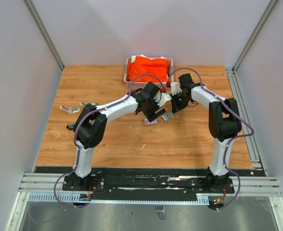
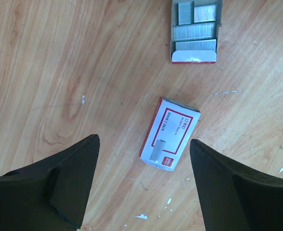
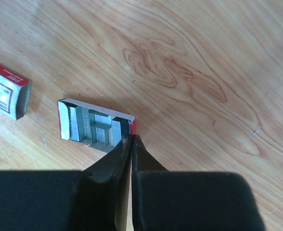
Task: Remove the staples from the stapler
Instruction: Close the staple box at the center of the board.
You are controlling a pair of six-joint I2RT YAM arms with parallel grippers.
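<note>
A small open cardboard tray (image 3: 64, 126) holds several silvery strips of staples (image 3: 96, 127). My right gripper (image 3: 133, 137) is shut on the red end wall at one corner of the tray, which rests on the table. The tray also shows in the left wrist view (image 2: 194, 57). A white box sleeve with a red label (image 2: 177, 127) lies beside it, with one short staple strip (image 2: 158, 149) on top. My left gripper (image 2: 144, 139) is open and empty, hovering above the sleeve. In the top view both grippers, left (image 1: 153, 111) and right (image 1: 174, 107), meet mid-table. No stapler is clearly recognisable.
A pink basket (image 1: 128, 72) with orange cloth (image 1: 150, 67) stands at the back centre. Small whitish and metal objects (image 1: 69, 109) lie at the left, partly behind the left arm. White specks (image 2: 142, 216) dot the wooden table (image 1: 189, 139). Grey walls enclose three sides.
</note>
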